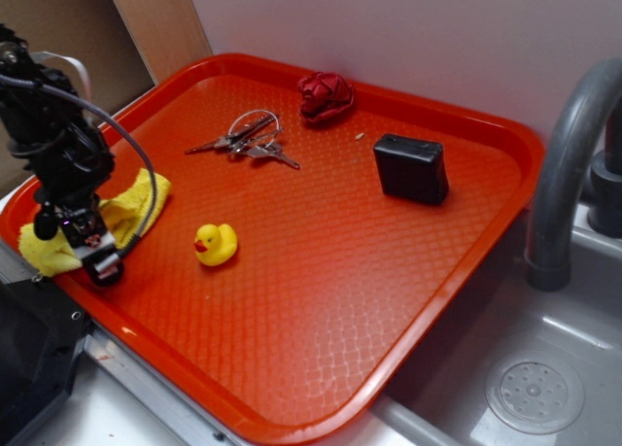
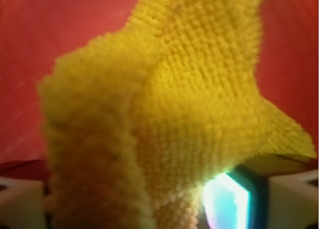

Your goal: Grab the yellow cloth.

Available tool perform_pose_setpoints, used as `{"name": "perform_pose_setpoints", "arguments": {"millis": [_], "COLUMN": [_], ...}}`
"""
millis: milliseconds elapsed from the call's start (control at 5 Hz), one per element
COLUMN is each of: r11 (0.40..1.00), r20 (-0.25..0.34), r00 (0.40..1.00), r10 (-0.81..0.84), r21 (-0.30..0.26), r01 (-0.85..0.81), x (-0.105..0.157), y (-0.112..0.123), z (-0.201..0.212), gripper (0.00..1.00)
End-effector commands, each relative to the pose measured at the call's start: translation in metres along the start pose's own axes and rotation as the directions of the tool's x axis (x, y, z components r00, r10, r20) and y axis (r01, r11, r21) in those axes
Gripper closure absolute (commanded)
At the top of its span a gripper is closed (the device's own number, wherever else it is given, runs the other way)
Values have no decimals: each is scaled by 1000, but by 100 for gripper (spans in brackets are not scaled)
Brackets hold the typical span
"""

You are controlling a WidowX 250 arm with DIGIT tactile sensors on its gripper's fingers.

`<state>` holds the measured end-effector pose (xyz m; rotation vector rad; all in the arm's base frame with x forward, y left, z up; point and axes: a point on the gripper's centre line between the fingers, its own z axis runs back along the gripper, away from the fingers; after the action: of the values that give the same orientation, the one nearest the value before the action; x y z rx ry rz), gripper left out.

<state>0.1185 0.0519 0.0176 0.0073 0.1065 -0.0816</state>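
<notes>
Wrist view is filled by the yellow cloth (image 2: 179, 109), bunched up close to the lens and rising between two pale fingertips (image 2: 20, 201) at the bottom corners; it is not pinched yet, the fingers still wide open and only starting to close. From the exterior camera, the gripper (image 1: 97, 257) points down at the tray's front-left corner, its tips over the crumpled cloth (image 1: 131, 208), which lies against the left rim. The red tray (image 1: 321, 368) also carries a rubber duck (image 1: 216, 243) just beside the cloth, keys (image 1: 248, 140) toward the back edge, a red crumpled object (image 1: 326, 96) at the back rim and a black box (image 1: 412, 168) toward the right. A grey faucet (image 1: 569, 164) and sink (image 1: 535, 393) stand off the tray's right edge.
</notes>
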Motion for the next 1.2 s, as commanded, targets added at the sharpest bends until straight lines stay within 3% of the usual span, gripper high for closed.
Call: {"name": "perform_pose_setpoints", "arguments": {"millis": [0, 200, 400, 600, 1000], "r11": [994, 995, 996, 992, 988], "r20": [126, 189, 208, 198, 256], "r00": [986, 978, 975, 972, 955], "r10": [108, 91, 82, 127, 151], "r21": [8, 13, 12, -49, -31], "r01": [-110, -95, -86, -120, -148], "x": [17, 44, 69, 72, 52], "y": [33, 15, -17, -37, -52], "z": [87, 142, 195, 237, 267], "gripper": [100, 100, 100, 100, 100]}}
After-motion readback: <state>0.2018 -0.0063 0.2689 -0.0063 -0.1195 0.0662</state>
